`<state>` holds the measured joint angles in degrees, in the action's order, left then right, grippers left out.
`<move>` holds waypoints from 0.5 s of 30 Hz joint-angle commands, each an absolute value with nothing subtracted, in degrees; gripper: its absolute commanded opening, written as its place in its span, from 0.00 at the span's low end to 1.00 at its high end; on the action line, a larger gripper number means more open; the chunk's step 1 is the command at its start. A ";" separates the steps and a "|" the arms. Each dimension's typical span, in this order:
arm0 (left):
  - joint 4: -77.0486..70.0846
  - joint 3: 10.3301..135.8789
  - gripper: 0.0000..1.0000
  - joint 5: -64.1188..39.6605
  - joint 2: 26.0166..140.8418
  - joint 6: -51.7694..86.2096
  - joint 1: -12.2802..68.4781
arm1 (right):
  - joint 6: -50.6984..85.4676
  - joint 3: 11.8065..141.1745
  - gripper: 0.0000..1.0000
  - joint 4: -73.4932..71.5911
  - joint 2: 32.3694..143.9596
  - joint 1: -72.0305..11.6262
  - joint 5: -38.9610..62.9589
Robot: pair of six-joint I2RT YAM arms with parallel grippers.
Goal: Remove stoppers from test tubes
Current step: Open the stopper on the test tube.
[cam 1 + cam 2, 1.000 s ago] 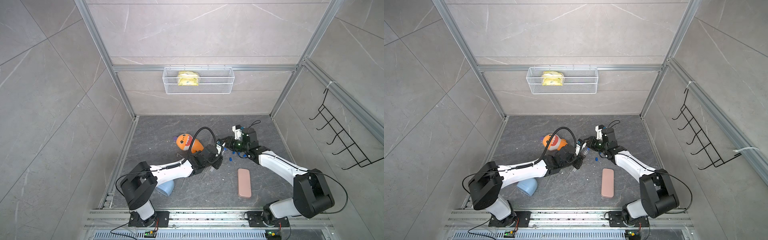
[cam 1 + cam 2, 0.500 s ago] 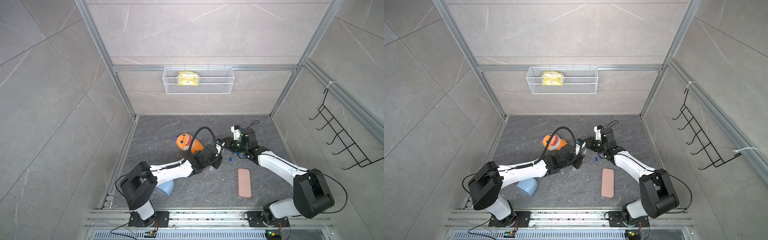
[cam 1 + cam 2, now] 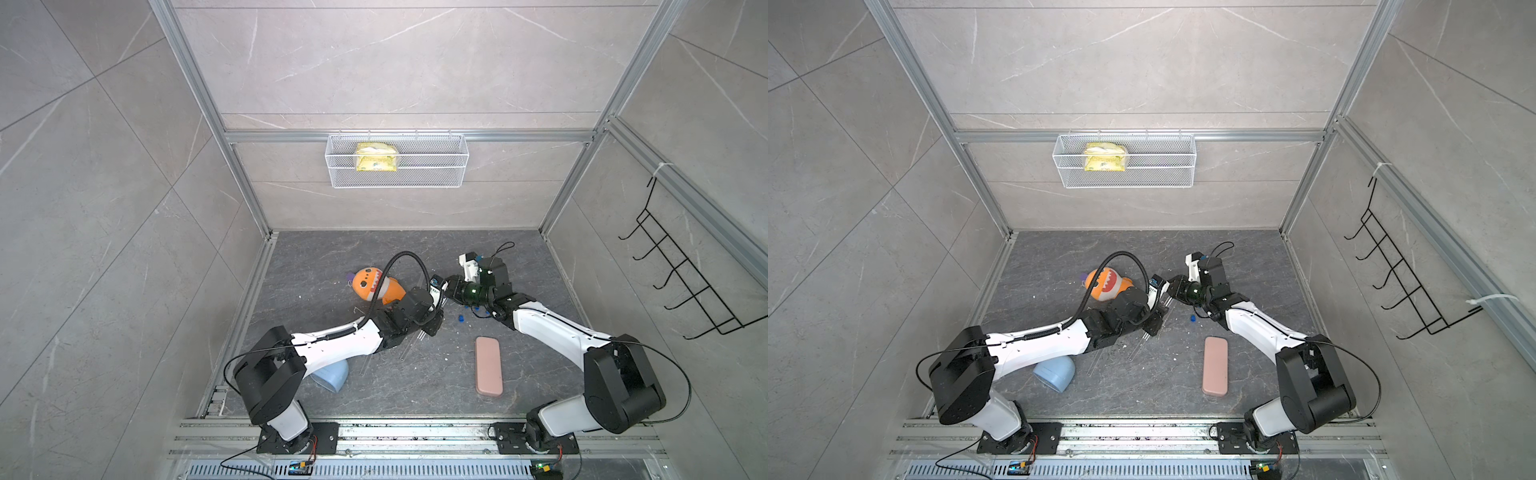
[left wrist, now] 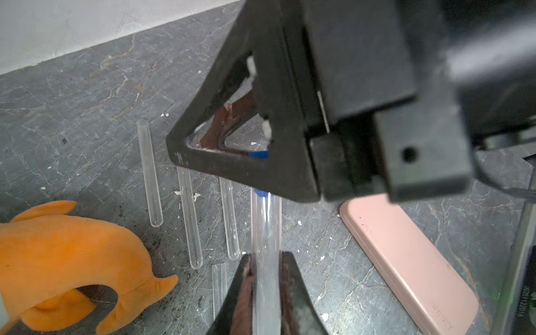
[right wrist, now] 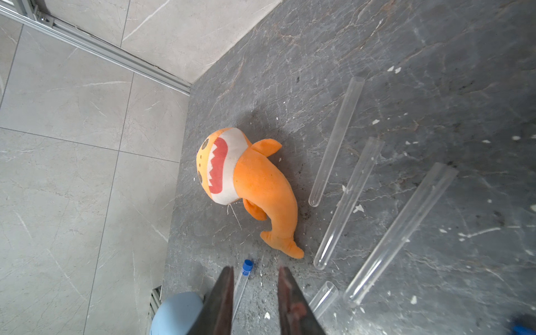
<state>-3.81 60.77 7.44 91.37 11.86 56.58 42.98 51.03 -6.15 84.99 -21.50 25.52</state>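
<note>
My left gripper (image 4: 265,258) is shut on a clear test tube (image 4: 265,226) held above the floor. The tube's blue stopper (image 4: 261,193) sits behind the near finger (image 4: 246,174) of my right gripper (image 3: 444,289). Blue shows through that finger's frame, against the far pad. In the right wrist view the right gripper (image 5: 254,269) shows only a narrow gap at its tips, with the grip spot hidden. Several uncapped test tubes (image 5: 348,203) lie on the floor. One capped tube (image 5: 247,265) lies near the bowl. Several loose stoppers (image 3: 459,318) lie under the right arm.
An orange shark plush (image 3: 374,286) lies just behind the left gripper. A pink case (image 3: 489,365) lies at the front right, and a blue bowl (image 3: 332,374) under the left arm. White crumbs dot the floor. A wire basket (image 3: 457,166) hangs on the back wall.
The right gripper has edged slightly toward the left gripper. The left arm and the tube it holds have moved slightly to the left.
</note>
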 commanded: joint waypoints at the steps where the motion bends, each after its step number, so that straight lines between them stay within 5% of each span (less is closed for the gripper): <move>1: -7.22 61.06 0.00 8.79 88.32 10.99 56.43 | 42.75 51.38 0.28 -5.40 85.87 -21.83 25.59; 15: -7.36 61.26 0.00 8.44 89.80 11.38 56.41 | 43.00 51.02 0.16 -5.80 84.81 -21.87 25.31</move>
